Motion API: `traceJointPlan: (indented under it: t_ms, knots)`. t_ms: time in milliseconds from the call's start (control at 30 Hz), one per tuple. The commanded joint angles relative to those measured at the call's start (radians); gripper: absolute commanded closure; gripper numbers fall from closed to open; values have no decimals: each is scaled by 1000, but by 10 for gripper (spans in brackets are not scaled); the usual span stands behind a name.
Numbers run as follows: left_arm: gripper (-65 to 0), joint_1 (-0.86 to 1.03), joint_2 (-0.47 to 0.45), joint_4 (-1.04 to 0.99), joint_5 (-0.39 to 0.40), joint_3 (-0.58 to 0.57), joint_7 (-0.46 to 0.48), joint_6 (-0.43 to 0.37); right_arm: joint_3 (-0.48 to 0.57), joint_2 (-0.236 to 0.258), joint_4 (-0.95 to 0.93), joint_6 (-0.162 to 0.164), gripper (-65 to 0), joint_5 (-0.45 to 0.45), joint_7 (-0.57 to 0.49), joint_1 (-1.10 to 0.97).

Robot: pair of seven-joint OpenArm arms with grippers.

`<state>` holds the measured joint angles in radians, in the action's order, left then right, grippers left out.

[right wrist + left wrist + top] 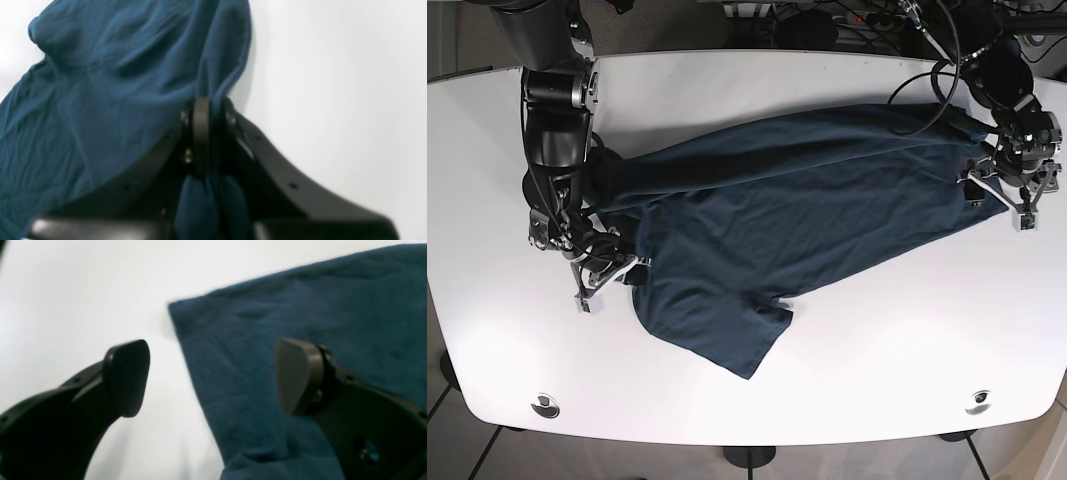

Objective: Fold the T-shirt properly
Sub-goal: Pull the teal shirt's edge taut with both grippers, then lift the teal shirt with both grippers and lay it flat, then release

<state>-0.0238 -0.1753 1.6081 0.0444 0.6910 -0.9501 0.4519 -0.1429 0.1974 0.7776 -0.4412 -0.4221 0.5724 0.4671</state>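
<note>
A dark blue T-shirt lies spread across the white table, folded over along its back edge. My right gripper is shut on a fold of the shirt's edge, with cloth hanging out behind the jaws; in the base view it sits at the shirt's left side. My left gripper is open, one finger over bare table and the other finger over a shirt corner, holding nothing. In the base view it is at the shirt's right end.
Cables run along the table's back right edge. Bare white table surface lies in front of the shirt and at the far left. Two round fittings sit near the front edge.
</note>
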Motion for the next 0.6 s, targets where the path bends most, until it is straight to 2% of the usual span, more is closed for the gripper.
traceJointPlan:
  t_ms: [33, 267, 400, 433, 500, 600]
  knots:
    - [-557, -31, -17, -47, -1, 5, 13, -6, -1, 15, 13, 6, -21, 4, 2, 23]
    - [-556, -100, -22, -226, -1, 94, 15, 0, -1, 14, 13, 6, -21, -1, 2, 15]
    - [-550, -103, -45, -289, -1, 95, 12, 104, -1, 10, 13, 6, -21, -1, 2, 15]
    - [-517, -104, -45, -331, -1, 95, 12, 121, -1, 10, 13, 6, -21, -2, 2, 15]
    - [-410, -136, -46, -388, -1, 97, 13, 124, -2, 9, 15, 6, -21, -2, 2, 15]
    - [-132, -190, -68, -510, -1, 97, 16, 124, -22, 7, 15, 6, -21, -2, 2, 15]
